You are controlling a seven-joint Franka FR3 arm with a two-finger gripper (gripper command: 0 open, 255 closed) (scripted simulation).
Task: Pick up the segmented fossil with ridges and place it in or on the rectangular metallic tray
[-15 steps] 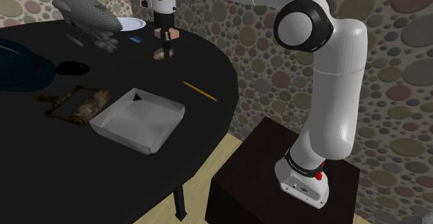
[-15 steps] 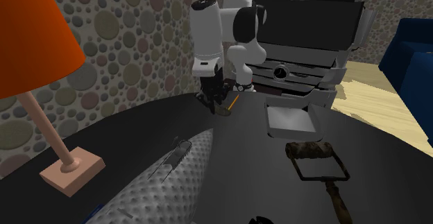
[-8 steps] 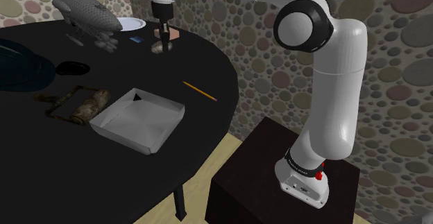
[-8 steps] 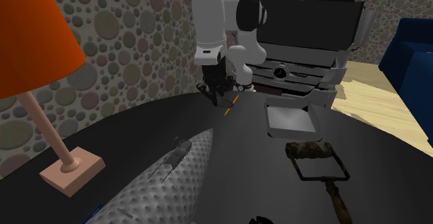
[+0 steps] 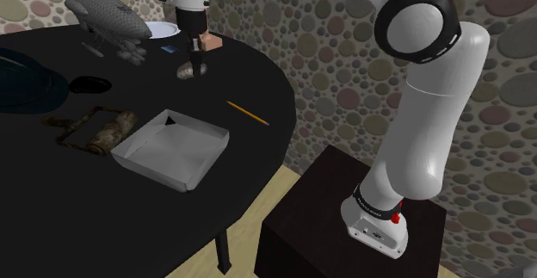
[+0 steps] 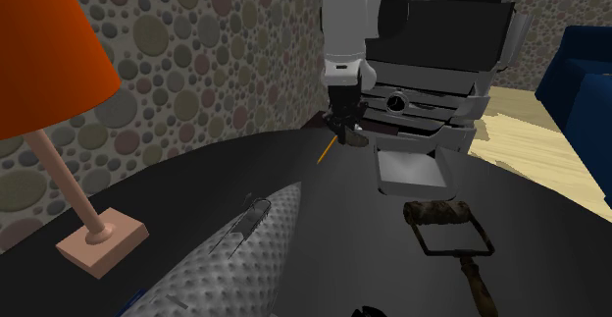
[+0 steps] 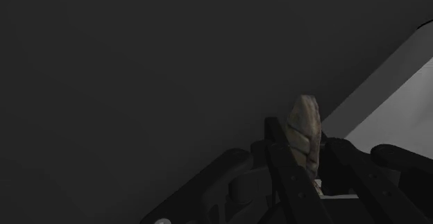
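Gripper (image 7: 304, 150) of mine is clamped on the fossil (image 7: 304, 127), one black finger pressed against each of its broad faces. In the wrist view the piece stands edge-on between the fingers. It is a narrow oval, mottled grey and brown, with cross ridges dividing it into segments. Its rounded end pokes out past my fingertips, so I judge I have it by the upper half rather than the middle.

In the shoulder view the fossil (image 5: 187, 72) hangs just under the gripper (image 5: 195, 58) over the black table (image 5: 258, 78), and it looks clear of the surface. The tray (image 5: 200, 161), drawn pale with low walls, lies close beside my gripper. A pencil (image 5: 248, 113) lies off to that view's right of the tray. The second exterior view shows the gripper (image 6: 345, 127) and fossil (image 6: 355, 138) above the table's far side, with the tray (image 6: 407, 189) to that view's right.

I expect the piece to handle like stone: stiff, with no give under the pads, and small enough to be light. The ridges should help the fingers bite. Still, a hard, curved body held high could pivot or slip if I swing it fast. The thin ends and ridge crests are where it would chip. It should be set down gently inside the walls rather than dropped. A hold across the middle of the flat faces would be the steadiest.
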